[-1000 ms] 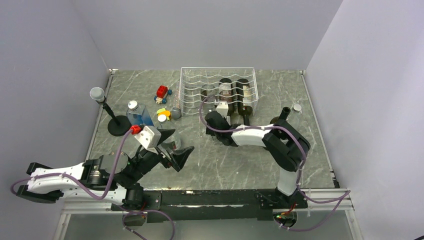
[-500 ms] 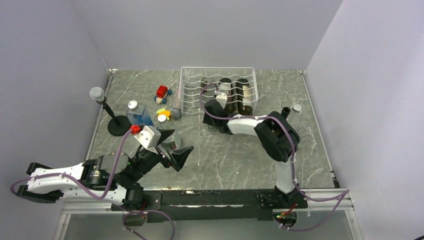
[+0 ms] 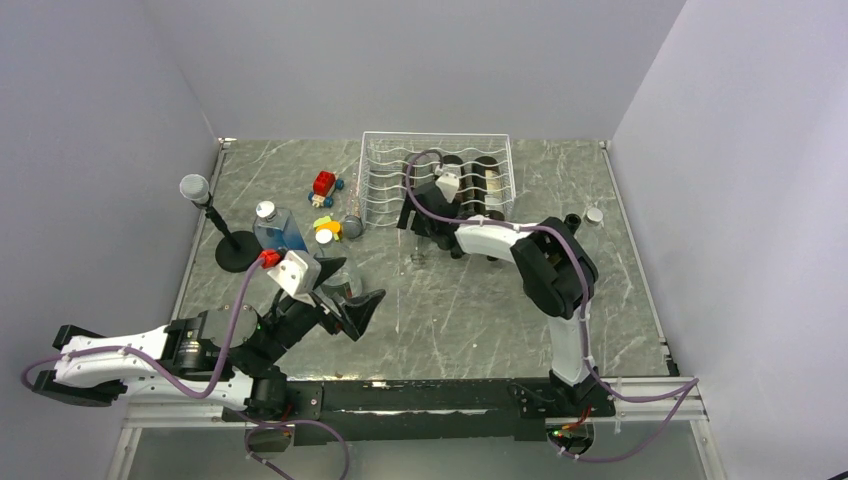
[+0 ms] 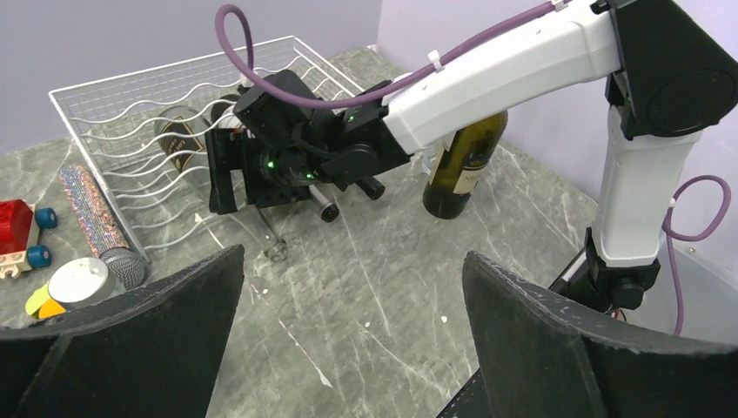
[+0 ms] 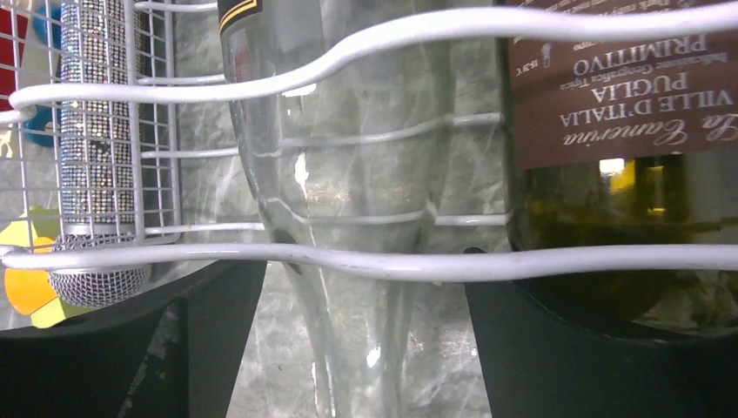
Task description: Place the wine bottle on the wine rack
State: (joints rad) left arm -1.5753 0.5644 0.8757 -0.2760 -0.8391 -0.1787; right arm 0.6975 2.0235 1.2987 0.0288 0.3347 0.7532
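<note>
White rectangular wire wine rack (image 3: 385, 178) at the far middle of the grey marbled desk (image 3: 450, 310). Clear glass wine bottle (image 5: 348, 157) lying in a rack groove, just left of a dark glass bottle with a brown label (image 5: 609, 104). Clear neck projecting past the front wavy wire toward the near edge of the desk.

Right pincer (image 5: 361, 261) at the front edge of the rack, fingers spread wide. One finger on each side of the clear neck, both apart from the glass.

Left pincer (image 4: 352, 261) also spread wide, nothing between the fingers. Position: near left of the desk, well apart from the rack.

Second dark bottle (image 3: 488, 185) in the next groove to the right. Dark green bottle (image 4: 461, 165) upright on the desk, right of the rack. Silver glitter-handled microphone (image 4: 91, 205) flat on the desk, just beside the left side of the rack. Red toy block on blue wheels (image 3: 323, 184) further left.
</note>
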